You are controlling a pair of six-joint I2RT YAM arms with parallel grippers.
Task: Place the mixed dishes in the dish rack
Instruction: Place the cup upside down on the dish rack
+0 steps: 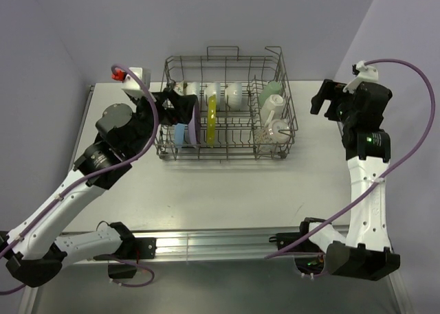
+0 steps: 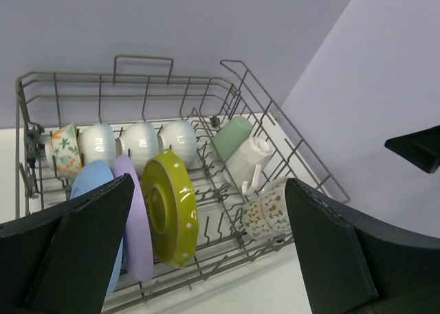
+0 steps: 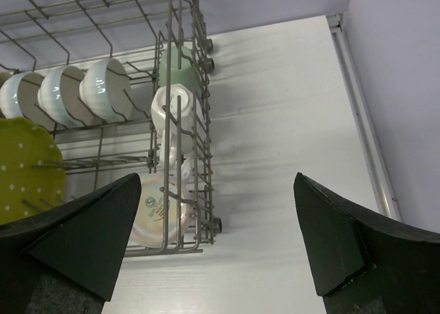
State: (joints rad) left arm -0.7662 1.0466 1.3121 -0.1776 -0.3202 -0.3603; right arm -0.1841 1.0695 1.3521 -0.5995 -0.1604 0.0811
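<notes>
The left gripper [image 2: 210, 190] hangs open and empty over the loaded rack [image 1: 227, 151]; the right gripper [image 3: 216, 183], likewise open, beside it.

A white tabletop [image 1: 227, 190] lies under even light, seen from above and boxed in on three sides by pale lavender walls. The back wall [image 1: 206, 18] stands behind its far edge, a left wall [image 1: 34, 121] and a right wall [image 1: 412, 18] slant in on either side, and each meets the back wall in a corner. A silver metal rail [image 1: 213, 245] with lengthwise grooves runs along the tabletop's near edge. In the right wrist view, a narrow pale edge strip [image 3: 361, 115] borders the tabletop's right side, just beside the foot of the right wall.
</notes>
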